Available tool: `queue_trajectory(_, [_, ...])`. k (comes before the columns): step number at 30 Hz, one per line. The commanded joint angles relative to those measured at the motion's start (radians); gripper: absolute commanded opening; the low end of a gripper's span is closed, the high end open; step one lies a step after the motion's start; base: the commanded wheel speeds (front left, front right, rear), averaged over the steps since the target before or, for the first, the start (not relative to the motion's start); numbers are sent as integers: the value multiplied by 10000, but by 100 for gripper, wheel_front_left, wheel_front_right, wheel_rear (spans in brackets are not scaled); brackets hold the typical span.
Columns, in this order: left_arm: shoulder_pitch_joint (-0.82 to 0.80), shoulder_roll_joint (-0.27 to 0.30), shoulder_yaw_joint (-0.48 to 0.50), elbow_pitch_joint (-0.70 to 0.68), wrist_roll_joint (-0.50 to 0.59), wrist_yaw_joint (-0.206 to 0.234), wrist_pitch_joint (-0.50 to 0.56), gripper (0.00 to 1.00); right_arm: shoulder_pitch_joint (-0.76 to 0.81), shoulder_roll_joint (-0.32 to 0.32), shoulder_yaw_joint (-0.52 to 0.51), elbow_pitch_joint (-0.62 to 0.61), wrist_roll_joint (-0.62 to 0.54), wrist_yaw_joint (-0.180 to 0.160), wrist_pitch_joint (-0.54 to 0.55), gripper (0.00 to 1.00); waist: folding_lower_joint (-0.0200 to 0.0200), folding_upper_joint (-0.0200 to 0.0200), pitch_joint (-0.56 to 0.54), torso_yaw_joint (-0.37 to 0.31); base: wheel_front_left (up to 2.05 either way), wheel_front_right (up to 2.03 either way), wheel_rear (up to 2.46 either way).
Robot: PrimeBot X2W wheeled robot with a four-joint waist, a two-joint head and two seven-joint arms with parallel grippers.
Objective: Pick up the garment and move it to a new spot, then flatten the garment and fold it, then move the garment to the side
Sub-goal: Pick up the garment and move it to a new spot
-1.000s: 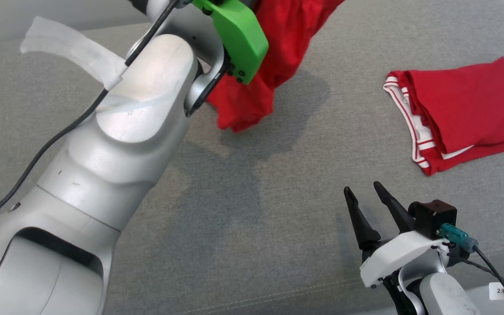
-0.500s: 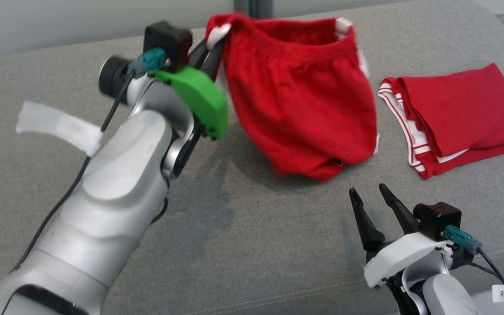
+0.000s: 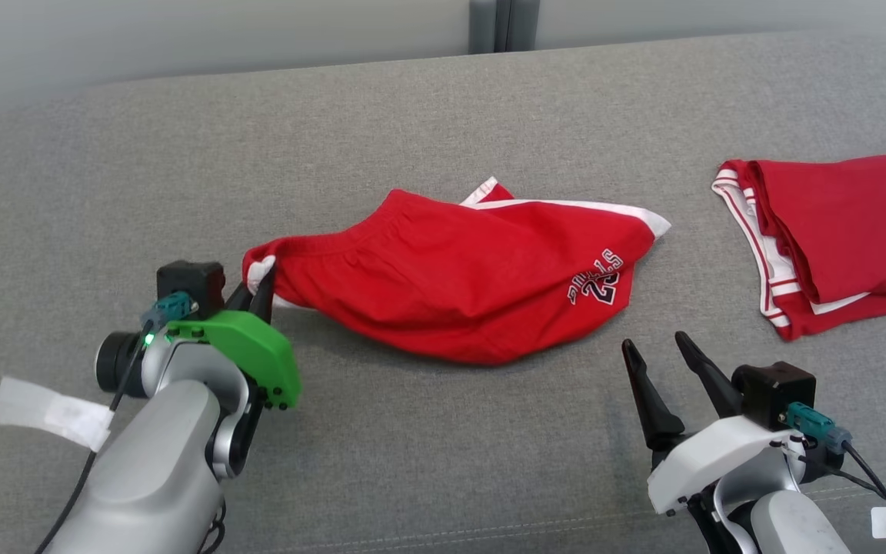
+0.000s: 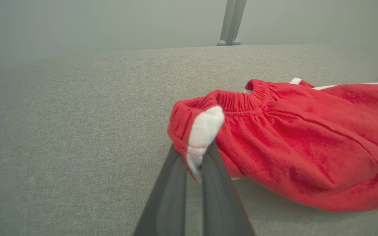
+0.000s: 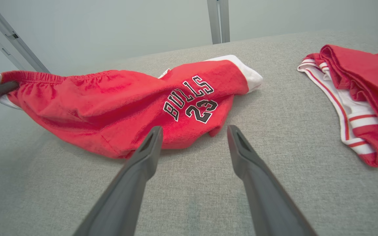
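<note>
The left gripper [image 3: 266,275] is pinched tight on the waistband corner of the red Bulls shorts [image 3: 458,285], which lie crumpled on the grey cushion [image 3: 412,446]. To flatten them well, the right gripper [image 3: 654,342], jaws wide and empty, should take the opposite end and pull taut.

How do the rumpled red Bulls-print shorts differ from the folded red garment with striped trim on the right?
The red Bulls-print shorts lie rumpled and spread out; the folded red garment with striped white trim is stacked in layers. The shorts' waistband corner is pinched in the left gripper's fingers; nothing touches the folded garment. The shorts show lettering; the folded garment shows none. Both are red with white trim, on the grey fabric surface.
</note>
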Motion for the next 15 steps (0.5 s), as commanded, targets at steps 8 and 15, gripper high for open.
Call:
queue_trajectory(8, [1253, 337, 324, -139, -373, 605, -249, 0, 262, -21, 10, -155, -17, -1, 139, 100, 0, 0, -356, 212, 0, 0, 0])
queue_trajectory(15, [1992, 569, 465, -95, -645, 1217, 207, 100, 316, -21, -18, -231, 30, -1, 211, 100, 0, 0, -415, 295, 0, 0, 0])
